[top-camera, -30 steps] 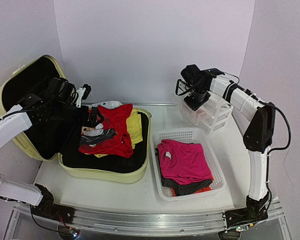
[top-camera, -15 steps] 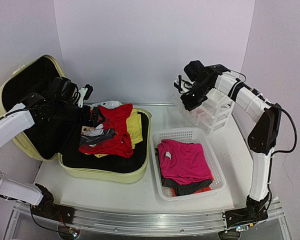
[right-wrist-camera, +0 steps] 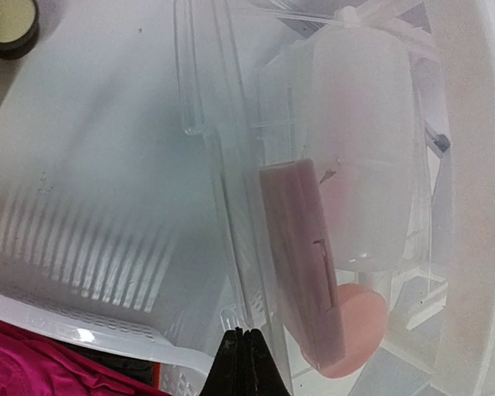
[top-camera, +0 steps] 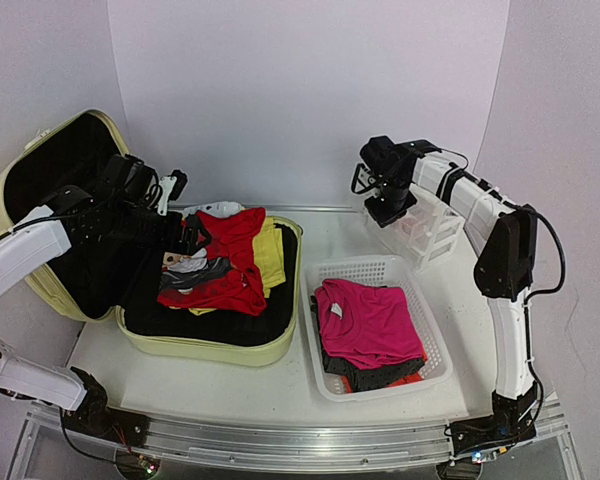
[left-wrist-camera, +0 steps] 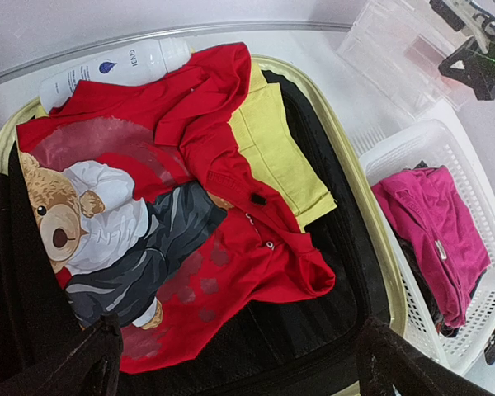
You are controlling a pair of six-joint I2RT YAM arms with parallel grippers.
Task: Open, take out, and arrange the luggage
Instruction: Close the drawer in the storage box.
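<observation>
The luggage (top-camera: 212, 350), a pale yellow-green suitcase, lies open at the left with its black-lined lid (top-camera: 42, 165) standing up. Inside lie a red bear-print shirt (left-wrist-camera: 206, 132), a yellow garment (left-wrist-camera: 276, 161) and a white bottle (left-wrist-camera: 107, 64). My left gripper (top-camera: 187, 236) hovers over the clothes, open and empty; in the left wrist view its fingers (left-wrist-camera: 78, 367) frame the red shirt. My right gripper (top-camera: 386, 208) is at the clear drawer organizer (top-camera: 422, 228), its tips (right-wrist-camera: 243, 356) shut on nothing.
A white mesh basket (top-camera: 378, 268) right of the suitcase holds a pink garment (top-camera: 370, 320) on darker clothes. In the organizer (right-wrist-camera: 200, 124) sit a pink flat case (right-wrist-camera: 301, 247) and a white bottle (right-wrist-camera: 363, 140). The basket rim (right-wrist-camera: 82, 330) lies just below the right fingertips.
My right gripper has closed, and its arm lowered slightly over the organizer. The left arm has hardly moved.
</observation>
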